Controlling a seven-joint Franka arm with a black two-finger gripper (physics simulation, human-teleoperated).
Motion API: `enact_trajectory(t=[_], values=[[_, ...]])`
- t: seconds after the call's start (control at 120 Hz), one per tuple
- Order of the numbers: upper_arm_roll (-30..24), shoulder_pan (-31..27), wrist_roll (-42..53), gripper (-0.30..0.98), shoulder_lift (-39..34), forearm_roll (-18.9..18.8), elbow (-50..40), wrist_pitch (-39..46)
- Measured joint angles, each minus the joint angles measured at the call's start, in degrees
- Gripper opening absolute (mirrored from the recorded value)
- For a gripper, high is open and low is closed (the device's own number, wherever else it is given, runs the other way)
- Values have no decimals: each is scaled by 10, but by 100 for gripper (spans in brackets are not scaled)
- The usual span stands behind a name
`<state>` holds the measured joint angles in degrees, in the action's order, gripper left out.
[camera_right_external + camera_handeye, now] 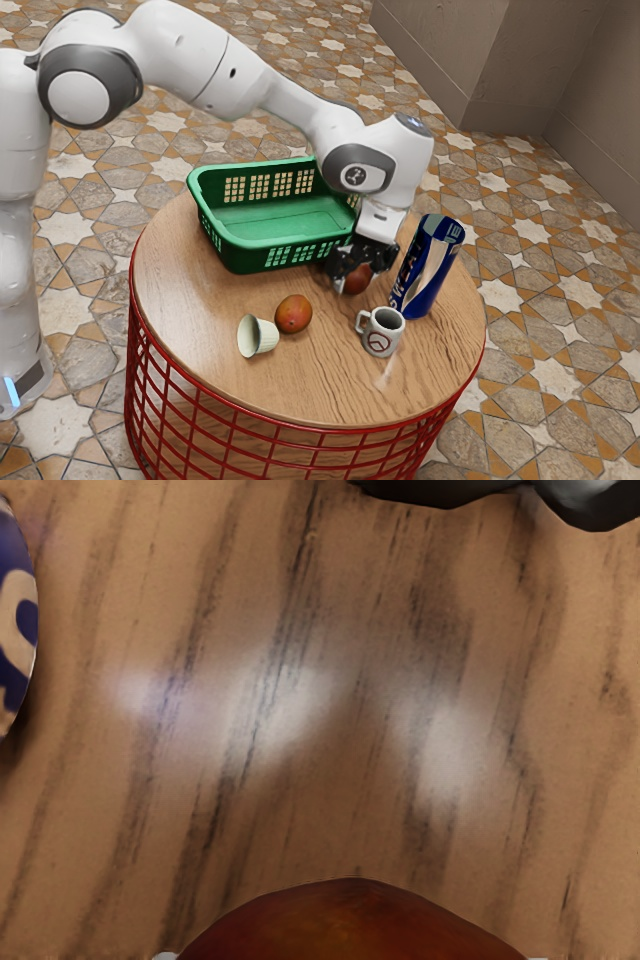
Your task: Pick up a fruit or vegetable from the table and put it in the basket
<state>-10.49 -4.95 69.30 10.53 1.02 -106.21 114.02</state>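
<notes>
In the exterior view my black gripper (pixel 357 277) is low over the table, beside the basket's near right corner, shut on a reddish-brown fruit (pixel 356 279). The wrist view has the top of that red fruit (pixel 350 925) at its lower edge, with small pale bits of the fingertips against both its sides. A second, orange-red fruit (pixel 293 314) lies on the table towards the exterior view's left. The green basket (pixel 245 243) stands behind it, its visible floor bare.
A blue can (pixel 430 268) stands close by the gripper on the exterior view's right; its side (pixel 14 620) appears in the wrist view. A white mug (pixel 381 332) and a tipped pale cup (pixel 257 336) are nearer the front of the round wooden table (pixel 200 325).
</notes>
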Motion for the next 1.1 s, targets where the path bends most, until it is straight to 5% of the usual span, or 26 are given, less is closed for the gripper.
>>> enact_trajectory(t=[0.667,1.1], values=[[-24,1,-22,23,-64,5,-38,-3],[-26,-14,-36,25,-181,17,-31,-43]])
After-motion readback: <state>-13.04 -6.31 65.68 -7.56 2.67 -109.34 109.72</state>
